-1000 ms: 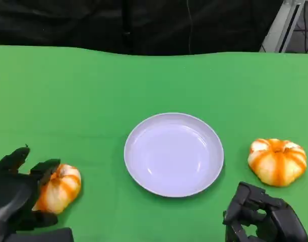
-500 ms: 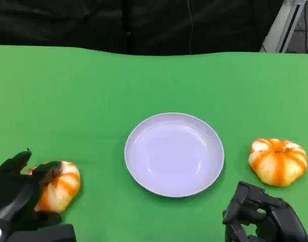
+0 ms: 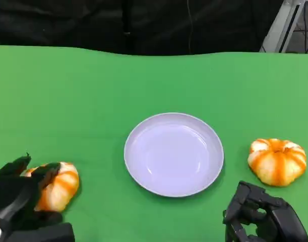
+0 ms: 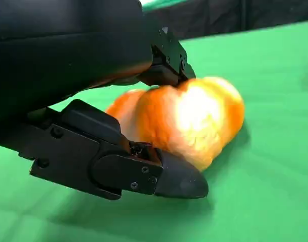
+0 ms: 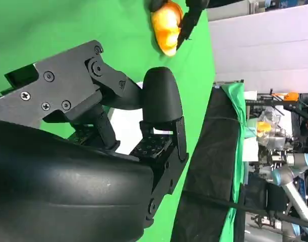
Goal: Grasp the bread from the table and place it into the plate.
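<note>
Left hand [image 3: 17, 194] is open around the bread [image 3: 60, 184] (squat, upright).

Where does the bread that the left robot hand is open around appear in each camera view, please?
Head view: the bread lies at lower left, inside the left robot hand.
Left wrist view: it sits centre frame between black fingers.
Right wrist view: small, at the top edge, between dark fingers.
Shared landmark: the green table.
</note>
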